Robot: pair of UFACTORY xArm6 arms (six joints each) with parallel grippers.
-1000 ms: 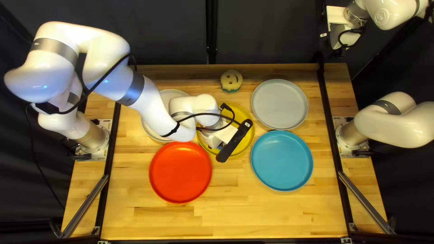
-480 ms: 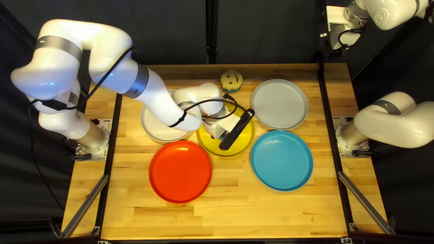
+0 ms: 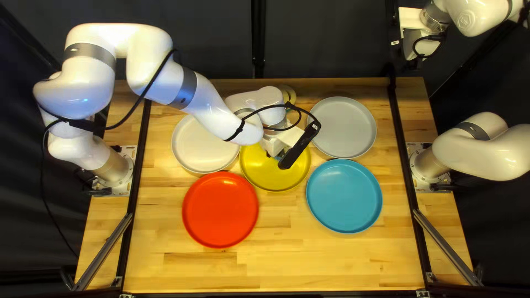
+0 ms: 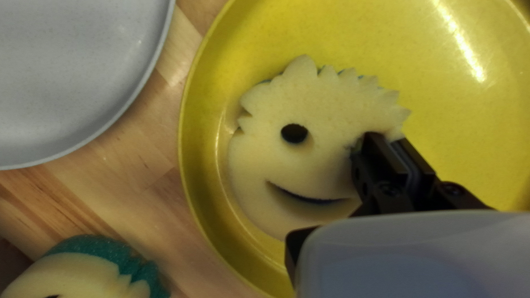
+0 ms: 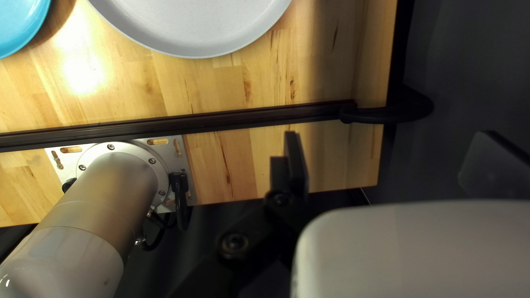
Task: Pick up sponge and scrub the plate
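The left hand (image 3: 276, 145) pinches a cream, smiling-face foam sponge (image 4: 309, 157) near one edge, its two fingers close together with a strip of foam between; the sponge lies inside the round yellow plate (image 3: 266, 176), near its rim. The right hand (image 3: 414, 46) is spread wide, beyond the tabletop's (image 3: 331, 265) far edge. Another sponge, cream and teal (image 4: 91, 276), sits outside the yellow plate, near the round grey plate (image 3: 342, 127).
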